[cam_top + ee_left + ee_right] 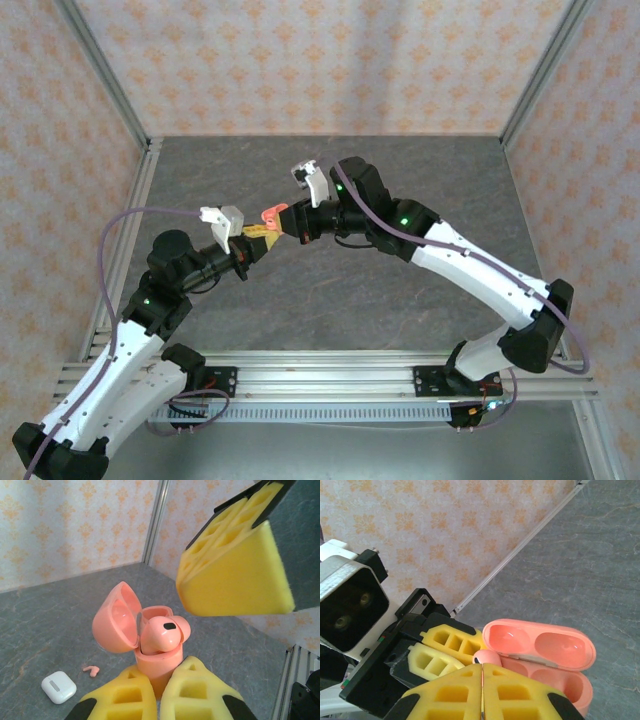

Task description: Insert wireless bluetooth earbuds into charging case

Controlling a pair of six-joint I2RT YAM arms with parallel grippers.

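The left fingers (160, 682) clench the open coral-pink case (540, 652) in mid-air, where a pink earbud (160, 632) sits proud, half-seated. The right fingers (482, 672), pressed together empty beside it, could push off-centre and flick it onto the surface (40, 625).

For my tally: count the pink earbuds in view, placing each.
2. One earbud sits in the open pink case in the left tool; another lies on the table by the white case. Others may be hidden.

Left fingers (257, 236) and right fingers (288, 224) meet; a coral case (270, 213), seemingly open, sits between them.
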